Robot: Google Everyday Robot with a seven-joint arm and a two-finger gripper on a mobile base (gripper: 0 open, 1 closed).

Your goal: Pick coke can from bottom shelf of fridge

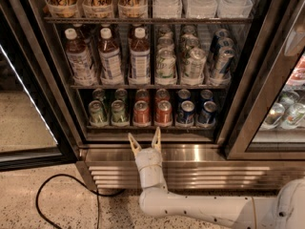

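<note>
Where the arm (190, 206) runs off the lower edge of view, the gripper (143, 140) stands wide open and empty before the fridge (200, 155) base.
Rear cans (162, 95) are half hidden behind the front row. The coke can (141, 112), red with a silver top, stands at the front edge of the bottom shelf (152, 127), beside a second red can (163, 112); green cans (97, 112) occupy the left end, blue cans (186, 112) the right.
</note>
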